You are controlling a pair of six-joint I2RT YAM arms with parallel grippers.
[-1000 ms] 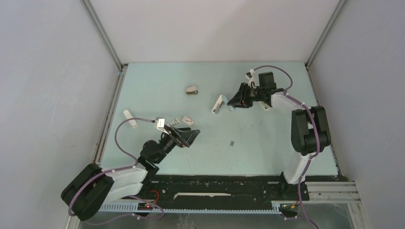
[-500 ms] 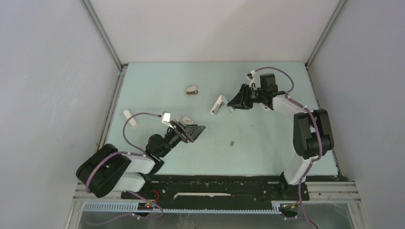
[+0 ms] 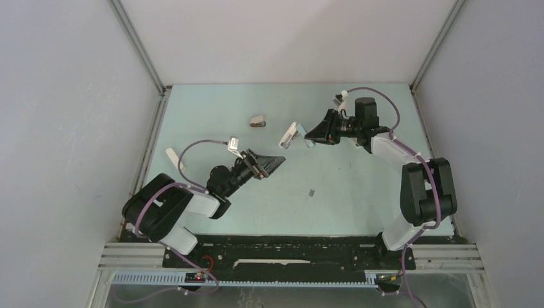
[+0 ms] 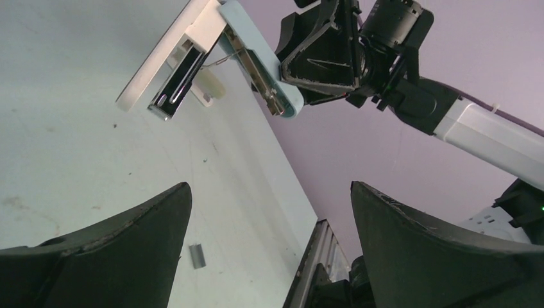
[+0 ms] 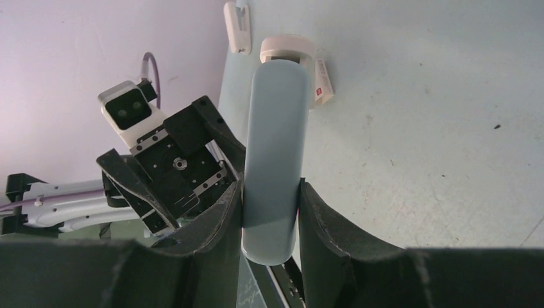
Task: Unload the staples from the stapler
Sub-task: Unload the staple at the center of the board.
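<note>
We see our right hand (image 5: 271, 208) clamped on the pale-blue body of the stapler (image 3: 292, 135), which is hinged open at the far middle of the desk (image 3: 212, 109). Our left hand (image 4: 269, 192) hovers near it, fingers spread wide apart. A short strip of staples (image 3: 312, 191) lies alone on the desk nearer us.

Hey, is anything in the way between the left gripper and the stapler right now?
Nothing visible. The left gripper, open, faces the stapler with only open space between; the right gripper holds it hinged open. One staple strip lies on the table, off that line.
</note>
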